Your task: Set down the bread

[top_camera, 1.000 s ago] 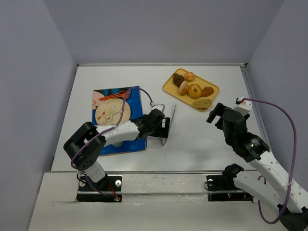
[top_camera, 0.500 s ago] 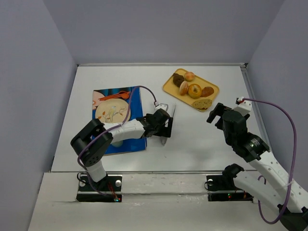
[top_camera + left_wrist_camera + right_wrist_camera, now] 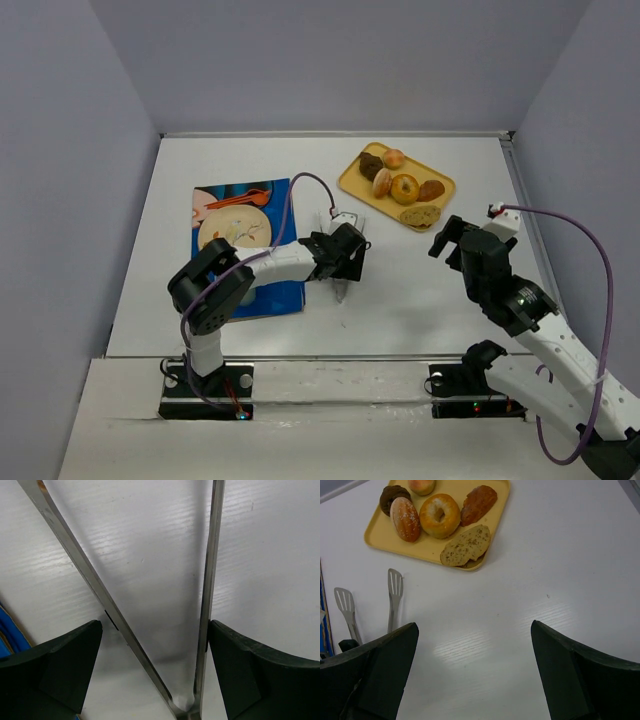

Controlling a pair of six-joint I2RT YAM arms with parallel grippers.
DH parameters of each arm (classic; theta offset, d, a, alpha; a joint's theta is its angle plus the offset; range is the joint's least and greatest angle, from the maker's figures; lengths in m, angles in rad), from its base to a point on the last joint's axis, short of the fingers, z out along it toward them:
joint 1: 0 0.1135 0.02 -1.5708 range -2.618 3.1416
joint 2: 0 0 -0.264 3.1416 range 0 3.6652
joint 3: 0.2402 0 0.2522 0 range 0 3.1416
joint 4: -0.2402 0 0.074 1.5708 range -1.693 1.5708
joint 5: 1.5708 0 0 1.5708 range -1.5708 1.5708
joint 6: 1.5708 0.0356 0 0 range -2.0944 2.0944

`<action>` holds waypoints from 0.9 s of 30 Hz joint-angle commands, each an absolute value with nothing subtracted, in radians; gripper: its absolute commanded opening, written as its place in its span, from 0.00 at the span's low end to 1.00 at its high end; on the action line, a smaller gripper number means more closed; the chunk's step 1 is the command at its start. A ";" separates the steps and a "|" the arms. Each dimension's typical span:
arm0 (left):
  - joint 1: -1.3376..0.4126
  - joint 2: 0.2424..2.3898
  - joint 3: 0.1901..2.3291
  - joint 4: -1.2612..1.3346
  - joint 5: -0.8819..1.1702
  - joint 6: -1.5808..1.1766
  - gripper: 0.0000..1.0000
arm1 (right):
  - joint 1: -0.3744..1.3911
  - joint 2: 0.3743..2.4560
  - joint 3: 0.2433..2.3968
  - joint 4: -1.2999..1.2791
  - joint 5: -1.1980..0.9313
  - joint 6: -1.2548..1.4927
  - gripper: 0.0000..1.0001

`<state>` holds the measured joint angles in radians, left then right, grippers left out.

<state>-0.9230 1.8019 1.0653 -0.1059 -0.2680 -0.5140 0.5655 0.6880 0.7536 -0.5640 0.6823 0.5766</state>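
Left claw (image 3: 155, 650): wide around the tongs (image 3: 209, 580), ready to grab them for bread (image 3: 467, 545).
Right claw (image 3: 475, 675): wide, holding nothing.

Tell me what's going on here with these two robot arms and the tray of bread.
The left gripper sits open around a pair of metal tongs on the white table, one finger on each side of them, beside the blue placemat. The right gripper hangs open above bare table, near the yellow tray. All the bread is on the tray; none has been placed yet.
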 commanded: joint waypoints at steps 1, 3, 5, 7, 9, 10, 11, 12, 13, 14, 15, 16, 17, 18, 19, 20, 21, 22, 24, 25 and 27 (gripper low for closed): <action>-0.927 1.835 1.138 -0.140 -0.342 -0.514 0.99 | 0.569 0.680 0.756 -0.538 0.724 0.588 1.00; -0.927 1.848 1.150 -0.138 -0.342 -0.508 0.99 | 0.569 0.681 0.756 -0.537 0.727 0.589 1.00; -0.927 1.873 1.154 -0.137 -0.342 -0.511 0.99 | 0.569 0.683 0.756 -0.537 0.729 0.589 1.00; -0.927 1.896 1.160 -0.137 -0.339 -0.509 0.99 | 0.569 0.680 0.753 -0.537 0.730 0.591 1.00; -0.927 1.908 1.164 -0.140 -0.339 -0.511 0.99 | 0.569 0.678 0.753 -0.537 0.729 0.591 1.00; -0.927 1.913 1.164 -0.141 -0.339 -0.512 0.99 | 0.569 0.677 0.753 -0.535 0.729 0.591 1.00; -0.927 1.916 1.164 -0.143 -0.336 -0.515 0.99 | 0.569 0.675 0.752 -0.537 0.727 0.592 1.00; -0.927 1.914 1.163 -0.146 -0.334 -0.514 0.99 | 0.569 0.673 0.752 -0.537 0.729 0.594 1.00; -0.927 1.907 1.157 -0.152 -0.334 -0.520 0.98 | 0.569 0.670 0.752 -0.535 0.727 0.594 1.00; -0.928 1.899 1.152 -0.155 -0.334 -0.522 0.92 | 0.569 0.669 0.750 -0.537 0.727 0.594 1.00; -0.928 1.890 1.146 -0.161 -0.334 -0.525 0.87 | 0.569 0.667 0.750 -0.537 0.727 0.595 1.00; -0.928 1.869 1.129 -0.161 -0.342 -0.532 0.82 | 0.569 0.661 0.750 -0.537 0.727 0.595 1.00; -0.928 1.856 1.121 -0.166 -0.345 -0.534 0.75 | 0.569 0.660 0.749 -0.537 0.729 0.597 1.00; -0.928 1.844 1.109 -0.170 -0.351 -0.535 0.71 | 0.569 0.657 0.749 -0.537 0.729 0.598 1.00; -0.928 1.833 1.108 -0.173 -0.357 -0.538 0.65 | 0.569 0.655 0.747 -0.537 0.729 0.598 1.00; -0.928 1.810 1.103 -0.175 -0.359 -0.534 0.60 | 0.569 0.650 0.747 -0.537 0.729 0.598 1.00; -0.928 1.798 1.095 -0.175 -0.359 -0.532 0.52 | 0.569 0.647 0.747 -0.537 0.729 0.598 1.00; -0.928 1.770 1.095 -0.178 -0.360 -0.531 0.49 | 0.569 0.641 0.747 -0.537 0.724 0.600 1.00; -0.928 1.740 1.098 -0.183 -0.350 -0.520 0.45 | 0.569 0.632 0.744 -0.537 0.723 0.601 1.00; -0.930 1.703 1.100 -0.184 -0.347 -0.519 0.45 | 0.569 0.629 0.742 -0.535 0.723 0.601 1.00; -0.930 1.660 1.106 -0.184 -0.331 -0.500 0.45 | 0.569 0.618 0.739 -0.535 0.723 0.603 1.00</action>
